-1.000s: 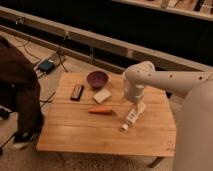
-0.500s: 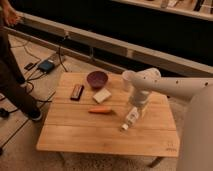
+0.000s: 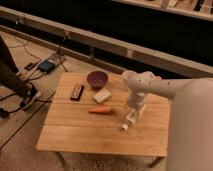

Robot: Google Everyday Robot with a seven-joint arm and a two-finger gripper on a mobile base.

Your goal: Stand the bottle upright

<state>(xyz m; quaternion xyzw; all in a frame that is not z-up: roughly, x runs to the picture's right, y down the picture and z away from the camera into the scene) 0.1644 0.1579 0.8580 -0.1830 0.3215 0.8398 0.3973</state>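
Still lying slanted on the desk (image 3: 75, 136), the bottle (image 3: 128, 120) points its cap toward the near edge, just right of the carrot (image 3: 101, 111). My gripper (image 3: 136, 107) has dropped onto its far end; whether it has clamped, I cannot tell. Tipping it upright looks next.
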